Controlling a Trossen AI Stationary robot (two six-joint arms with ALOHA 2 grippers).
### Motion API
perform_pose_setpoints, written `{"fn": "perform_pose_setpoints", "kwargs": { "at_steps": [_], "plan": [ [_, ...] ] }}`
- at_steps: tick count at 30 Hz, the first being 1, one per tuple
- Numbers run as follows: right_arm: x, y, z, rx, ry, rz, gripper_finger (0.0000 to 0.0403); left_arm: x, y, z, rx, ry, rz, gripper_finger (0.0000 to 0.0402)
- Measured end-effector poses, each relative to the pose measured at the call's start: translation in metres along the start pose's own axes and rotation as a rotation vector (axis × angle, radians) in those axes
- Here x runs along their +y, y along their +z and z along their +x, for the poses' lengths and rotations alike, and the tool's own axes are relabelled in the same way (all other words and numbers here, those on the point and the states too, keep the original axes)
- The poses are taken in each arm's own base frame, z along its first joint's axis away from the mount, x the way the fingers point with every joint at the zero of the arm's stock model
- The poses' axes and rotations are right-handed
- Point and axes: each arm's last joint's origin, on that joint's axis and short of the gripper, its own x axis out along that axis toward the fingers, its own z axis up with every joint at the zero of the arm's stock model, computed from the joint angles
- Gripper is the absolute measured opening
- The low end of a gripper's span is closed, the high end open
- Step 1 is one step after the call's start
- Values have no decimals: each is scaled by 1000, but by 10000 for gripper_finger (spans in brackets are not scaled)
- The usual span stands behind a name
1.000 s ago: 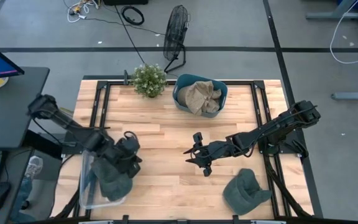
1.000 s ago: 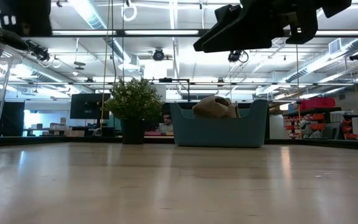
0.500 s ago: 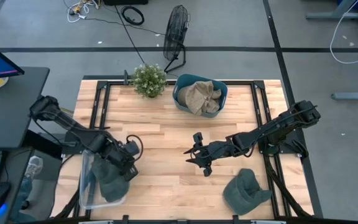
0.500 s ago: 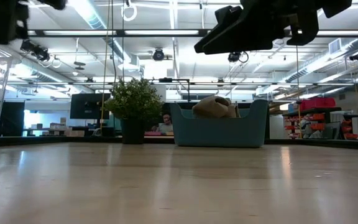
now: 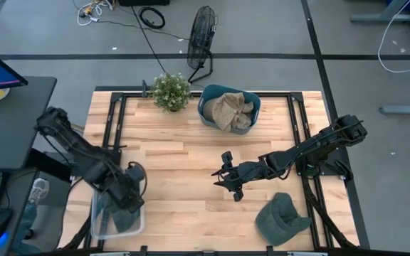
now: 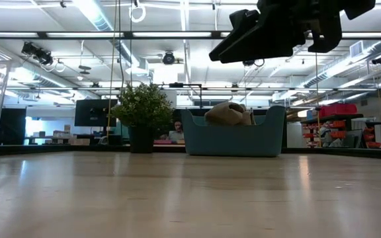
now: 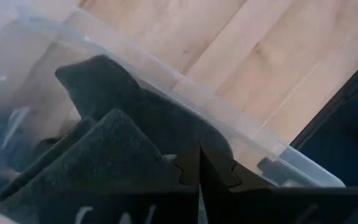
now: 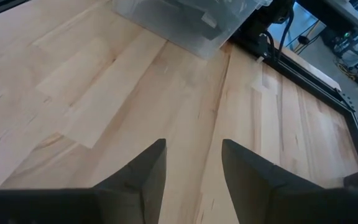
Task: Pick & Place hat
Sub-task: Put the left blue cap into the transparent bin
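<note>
A dark grey-green hat [image 7: 104, 143] lies inside a clear plastic bin [image 5: 95, 213] at the table's near left corner; the bin's wall [image 7: 185, 87] shows around it. My left gripper [image 5: 129, 200] reaches down into the bin and is shut on the hat. My right gripper [image 5: 226, 179] hovers open and empty above the table's middle, fingers [image 8: 142, 174] apart over bare wood. A second dark hat [image 5: 282, 219] rests crown up on the table at the near right. My left gripper [image 7: 199, 168] pinches a fold of the hat's fabric [image 7: 160, 158] between its two shut fingers, coming from above and slanting down into the bin. The hat's far part [image 7: 98, 81] lies inside the bin below the fingers. How many layers it has, I cannot tell.
A teal bin [image 5: 229, 107] with a beige hat [image 5: 228, 110] stands at the far middle, a potted plant [image 5: 171, 91] to its left. Both show in the low view [image 6: 233, 135]. Bare wood lies between the two arms.
My left gripper has gone toward the table's near left corner, carrying the dark hat from beside the clear bin's right wall to inside the bin. The hat, bunched above the table before, now sits within the bin.
</note>
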Motion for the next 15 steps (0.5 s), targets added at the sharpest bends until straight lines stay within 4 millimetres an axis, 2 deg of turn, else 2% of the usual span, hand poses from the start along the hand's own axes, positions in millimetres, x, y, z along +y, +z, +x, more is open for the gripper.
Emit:
{"fn": "perform_pose_setpoints", "kwargs": {
  "at_steps": [6, 15],
  "plan": [
    [0, 0, 0, 2, 1, 0, 159, -3, -13, -1, -114, -9, 37, 2],
    [0, 0, 0, 0, 1, -3, 159, -15, -11, -6, -267, -92, 186, 2]
  ]
}}
